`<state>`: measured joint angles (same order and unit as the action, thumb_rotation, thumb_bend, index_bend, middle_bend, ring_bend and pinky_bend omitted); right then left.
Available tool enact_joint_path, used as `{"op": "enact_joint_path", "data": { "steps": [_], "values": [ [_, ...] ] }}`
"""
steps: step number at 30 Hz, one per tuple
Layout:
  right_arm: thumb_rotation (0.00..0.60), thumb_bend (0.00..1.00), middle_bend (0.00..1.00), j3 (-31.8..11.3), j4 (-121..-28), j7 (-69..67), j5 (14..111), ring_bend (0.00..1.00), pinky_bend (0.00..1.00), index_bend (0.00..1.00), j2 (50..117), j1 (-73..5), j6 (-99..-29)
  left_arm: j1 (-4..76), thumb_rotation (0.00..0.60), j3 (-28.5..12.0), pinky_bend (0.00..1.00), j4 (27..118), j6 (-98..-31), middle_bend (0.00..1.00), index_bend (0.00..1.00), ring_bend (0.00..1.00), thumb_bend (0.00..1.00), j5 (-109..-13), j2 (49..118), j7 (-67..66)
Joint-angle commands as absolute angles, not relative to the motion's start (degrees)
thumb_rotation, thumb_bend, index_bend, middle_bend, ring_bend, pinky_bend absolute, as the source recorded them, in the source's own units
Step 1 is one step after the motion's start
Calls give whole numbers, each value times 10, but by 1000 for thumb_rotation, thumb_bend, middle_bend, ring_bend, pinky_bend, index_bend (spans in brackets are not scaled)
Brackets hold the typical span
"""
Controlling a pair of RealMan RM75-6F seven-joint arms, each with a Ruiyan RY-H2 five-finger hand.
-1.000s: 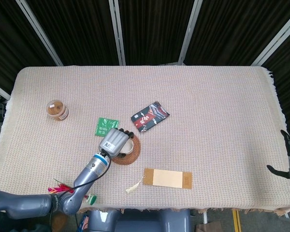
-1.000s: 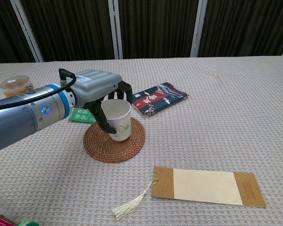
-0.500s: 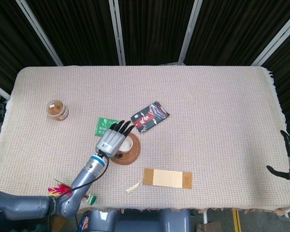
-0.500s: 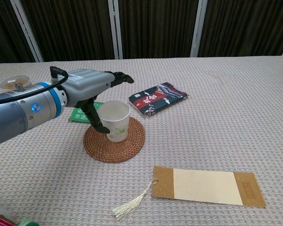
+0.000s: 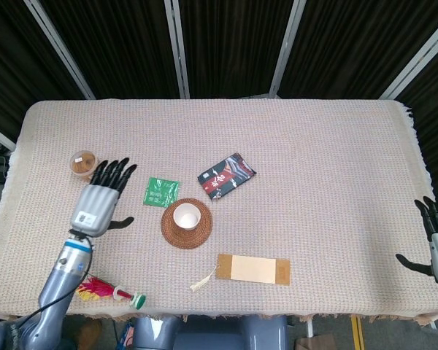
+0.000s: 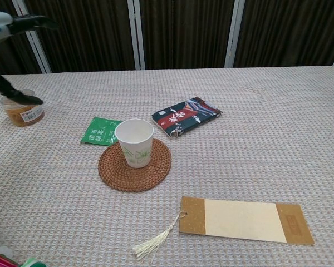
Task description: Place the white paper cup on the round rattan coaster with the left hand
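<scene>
Left hand [image 5: 98, 198] has let go of the white paper cup [image 6: 134, 143] and pulled well away to its own left since the earlier frames, where it was wrapped round the cup over the coaster. It now hangs released, fingers spread and holding nothing, just short of the small lidded jar [image 5: 82, 162]; the chest view catches only dark fingertips at the top-left corner.

The cup stands upright, mouth up, on the round rattan coaster [image 6: 134, 165], a bit toward the far side of it but fully on the weave. It sits well to the right of the left hand and a little nearer the robot. Task looks done.

Handling, as a judgement: empty thin paper, so very light, easy to tip and easy to crush. Best hold would be a soft wrap round the mid wall, below the rolled rim, with little squeeze; pinching the rim would likely deform it. The rough rattan should keep it from sliding.

Green packet [image 5: 161, 192] lies between hand and cup, touching or just overlapping the coaster edge. Dark snack pouch [image 5: 227, 175] is just beyond the cup. Brown bookmark with tassel [image 6: 246, 218] lies on the near side, apart from the coaster. Right hand [image 5: 436, 244] is far off at the table's right edge, fingers apart, empty.
</scene>
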<state>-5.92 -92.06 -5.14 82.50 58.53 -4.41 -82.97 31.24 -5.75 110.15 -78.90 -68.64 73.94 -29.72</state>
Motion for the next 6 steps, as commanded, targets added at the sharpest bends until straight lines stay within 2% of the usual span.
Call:
{"op": "enact_joint_path", "data": {
  "steps": [1,6],
  "values": [
    [600,0,0,-55,-925,-57,834,0,0,0,582,-40,-838,238,600,3,0,1072,-846,0,0,0,0,-760,689,-206],
    [600,0,0,-53,-929,-66,846,0,0,0,578,-38,-845,196,600,38,0,996,-868,0,0,0,0,-811,680,-122]
  ]
}}
